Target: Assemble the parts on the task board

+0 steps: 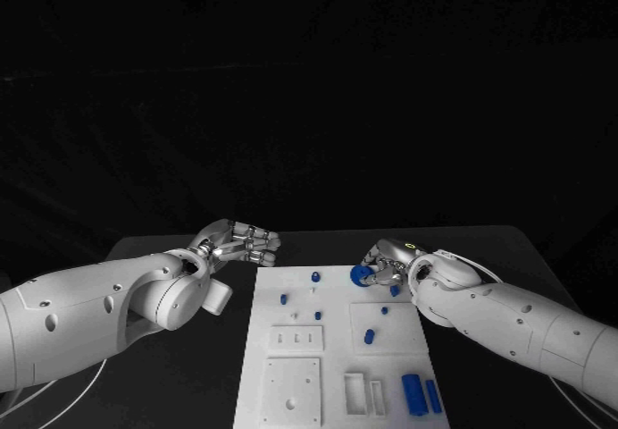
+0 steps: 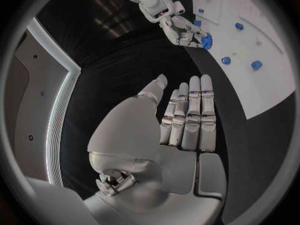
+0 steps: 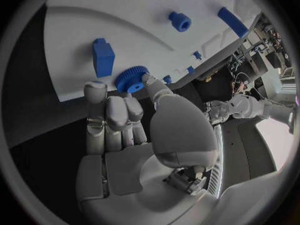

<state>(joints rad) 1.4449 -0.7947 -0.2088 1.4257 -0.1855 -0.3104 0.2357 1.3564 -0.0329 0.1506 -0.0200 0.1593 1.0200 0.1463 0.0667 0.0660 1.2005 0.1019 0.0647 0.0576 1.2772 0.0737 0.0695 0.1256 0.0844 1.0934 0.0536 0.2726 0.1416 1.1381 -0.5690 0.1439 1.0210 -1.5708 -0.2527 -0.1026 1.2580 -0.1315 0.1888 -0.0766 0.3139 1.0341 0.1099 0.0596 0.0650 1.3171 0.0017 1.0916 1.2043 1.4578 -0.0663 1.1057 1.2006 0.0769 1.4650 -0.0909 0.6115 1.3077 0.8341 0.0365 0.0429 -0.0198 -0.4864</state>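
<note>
Right hand (image 1: 387, 268) pinches a blue gear (image 3: 131, 79) between thumb and fingertips, low over the far right corner of the task board (image 1: 338, 357). It's a thin grip on the toothed rim, so the gear could tilt or slip out as it goes down, and a crooked approach would likely jam it rather than seat it. A blue block (image 3: 103, 56) stands just beside it and could get knocked. Left hand (image 1: 241, 242) hovers off the board's far left corner, fingers straight, holding nothing.
</note>
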